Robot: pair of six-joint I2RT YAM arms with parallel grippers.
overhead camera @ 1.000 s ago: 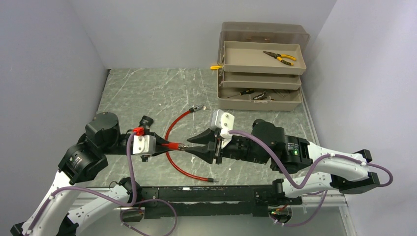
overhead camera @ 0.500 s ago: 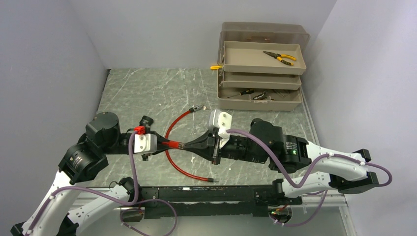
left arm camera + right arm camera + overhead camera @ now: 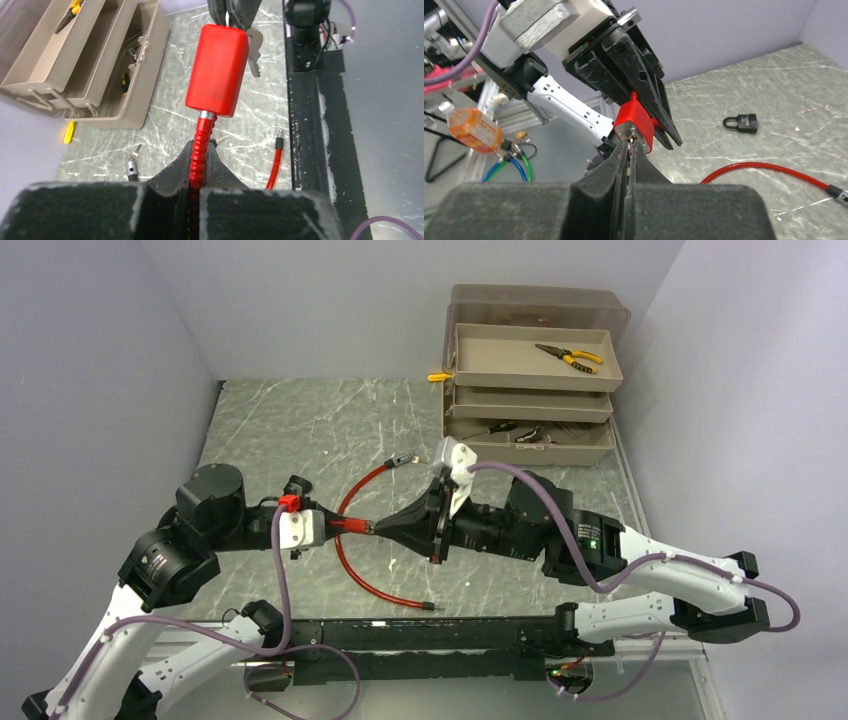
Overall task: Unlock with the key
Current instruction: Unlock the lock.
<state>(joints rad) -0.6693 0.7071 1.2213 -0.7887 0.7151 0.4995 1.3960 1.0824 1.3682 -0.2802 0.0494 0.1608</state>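
A red cable lock [image 3: 352, 527] hangs in the air between my two grippers. My left gripper [image 3: 335, 527] is shut on its ribbed red neck [image 3: 201, 145], with the red lock body [image 3: 218, 70] sticking out past the fingers. My right gripper [image 3: 380, 528] is shut on a silver key [image 3: 253, 47] at the end face of the lock body [image 3: 636, 122]. A key blade hangs in plain view by my right fingers [image 3: 621, 165]. A separate red cable [image 3: 346, 570] lies on the table.
A small black padlock [image 3: 741, 122] lies on the marble table behind the left gripper, also seen in the top view [image 3: 297, 486]. A tan tiered toolbox [image 3: 530, 390] with yellow-handled pliers [image 3: 568, 357] stands at the back right. A black rail [image 3: 440, 635] runs along the near edge.
My right gripper, open around the lock's end a second ago, has shut on the key. Its wrist has since rolled, swinging the white camera mount upward. The left gripper has shifted slightly.
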